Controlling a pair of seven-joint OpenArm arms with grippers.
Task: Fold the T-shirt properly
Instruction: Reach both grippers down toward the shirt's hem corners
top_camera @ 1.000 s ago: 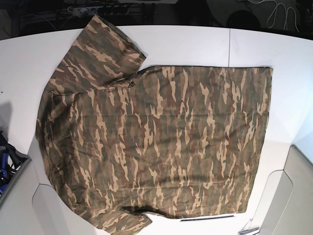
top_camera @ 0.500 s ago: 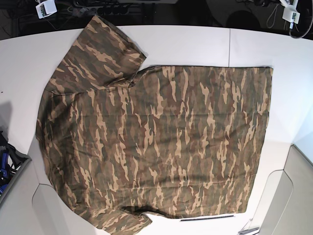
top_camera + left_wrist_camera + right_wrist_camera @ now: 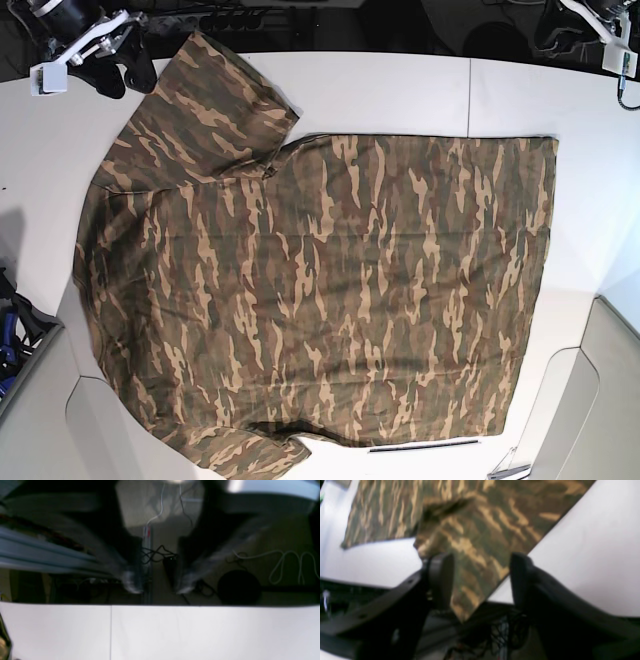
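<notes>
One T-shirt (image 3: pixel 320 290) here, camouflage cloth, spread flat across the white counter (image 3: pixel 400 90) and filling most of it. Its long axis runs side to side in the base view: the straight hem sits at that view's right, the shoulders and sleeves at its left. Two sleeves counted, one reaching toward the far left corner (image 3: pixel 215 95), the other at the near edge (image 3: pixel 250 455).

Up at the far left corner comes the right gripper (image 3: pixel 125 62), just beside that upper sleeve. Its wrist view shows the jaws standing wide apart, nothing between them, with the sleeve's corner (image 3: pixel 475 555) sticking out past the counter's edge beyond the gap.

The left gripper (image 3: pixel 610 25) sits at the far right corner, well apart from the shirt. Its wrist view is blurred, but the two fingers (image 3: pixel 130 585) stand apart over the counter's edge, holding nothing.
</notes>
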